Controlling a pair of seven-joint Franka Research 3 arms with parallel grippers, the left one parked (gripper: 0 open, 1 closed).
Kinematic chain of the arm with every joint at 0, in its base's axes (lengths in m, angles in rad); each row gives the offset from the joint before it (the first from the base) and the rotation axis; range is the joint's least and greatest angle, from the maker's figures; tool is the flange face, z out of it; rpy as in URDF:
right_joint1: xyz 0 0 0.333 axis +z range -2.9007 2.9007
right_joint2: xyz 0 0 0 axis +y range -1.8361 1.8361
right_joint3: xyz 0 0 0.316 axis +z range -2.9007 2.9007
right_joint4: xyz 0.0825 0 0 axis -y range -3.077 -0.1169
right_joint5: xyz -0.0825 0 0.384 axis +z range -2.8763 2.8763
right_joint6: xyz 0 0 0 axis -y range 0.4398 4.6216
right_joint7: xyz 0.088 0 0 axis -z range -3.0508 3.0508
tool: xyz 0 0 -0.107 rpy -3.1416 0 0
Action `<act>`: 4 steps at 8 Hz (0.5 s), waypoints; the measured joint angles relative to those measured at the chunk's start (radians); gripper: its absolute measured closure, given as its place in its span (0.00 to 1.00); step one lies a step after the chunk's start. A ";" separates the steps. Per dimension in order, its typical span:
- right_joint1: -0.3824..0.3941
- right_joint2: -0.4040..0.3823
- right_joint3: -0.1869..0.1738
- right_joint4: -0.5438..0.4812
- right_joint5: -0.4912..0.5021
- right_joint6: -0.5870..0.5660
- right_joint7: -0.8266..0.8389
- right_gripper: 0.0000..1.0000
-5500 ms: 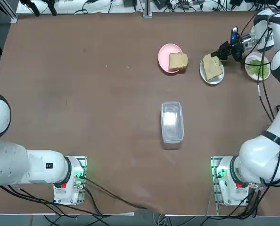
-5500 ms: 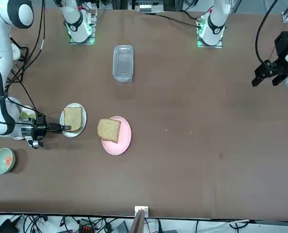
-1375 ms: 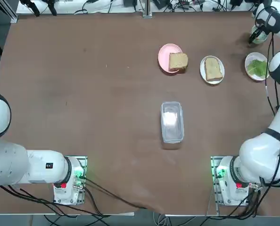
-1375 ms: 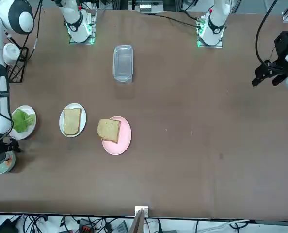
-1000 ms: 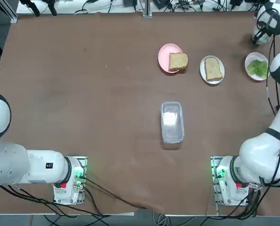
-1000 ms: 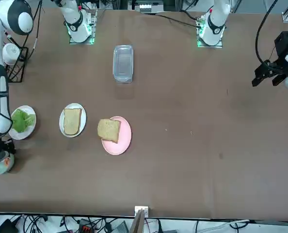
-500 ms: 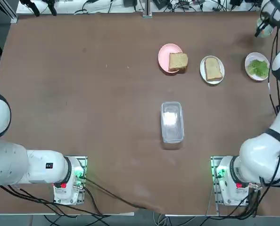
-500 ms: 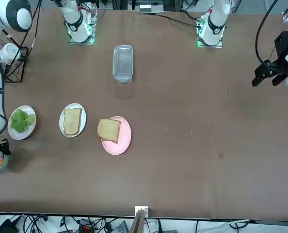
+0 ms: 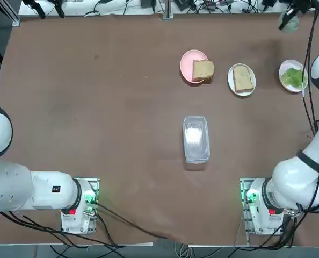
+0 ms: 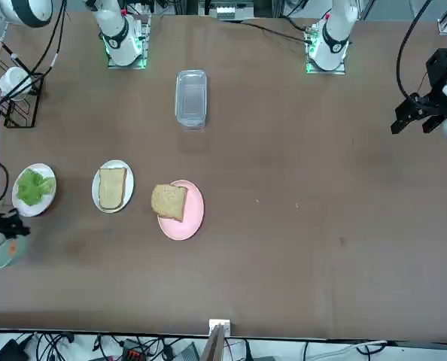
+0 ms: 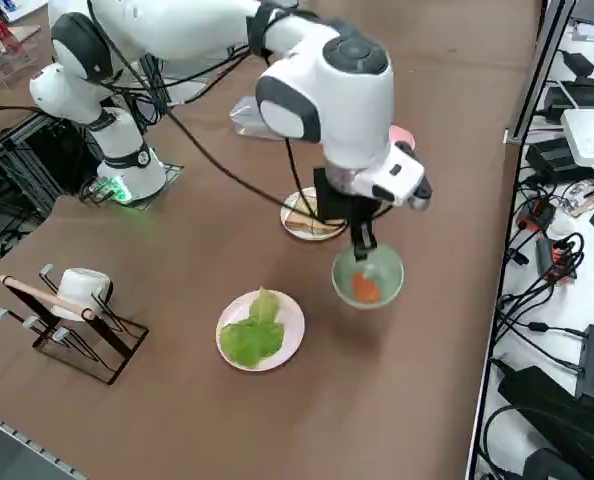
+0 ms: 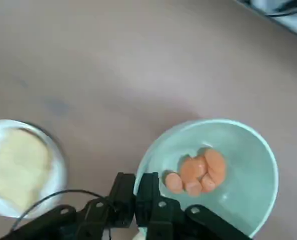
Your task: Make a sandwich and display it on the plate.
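pale green bowl (image 11: 368, 277) of orange pieces, pink plate (image 9: 190, 65), clear lidded container (image 9: 196, 138), wire rack (image 11: 72, 320)

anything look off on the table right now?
One slice hangs over the pink plate's edge instead of sitting square on it. Also, the right gripper, jaws shut on the rim, holds the green bowl of orange pieces off the table, not a bread slice or lettuce.
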 joint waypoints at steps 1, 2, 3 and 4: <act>0.000 -0.002 0.044 0.000 0.048 -0.059 0.076 0.96; 0.001 -0.005 0.084 -0.011 0.100 -0.093 0.146 0.96; 0.003 -0.017 0.114 -0.048 0.156 -0.102 0.195 0.96; 0.006 -0.032 0.132 -0.100 0.211 -0.104 0.214 0.96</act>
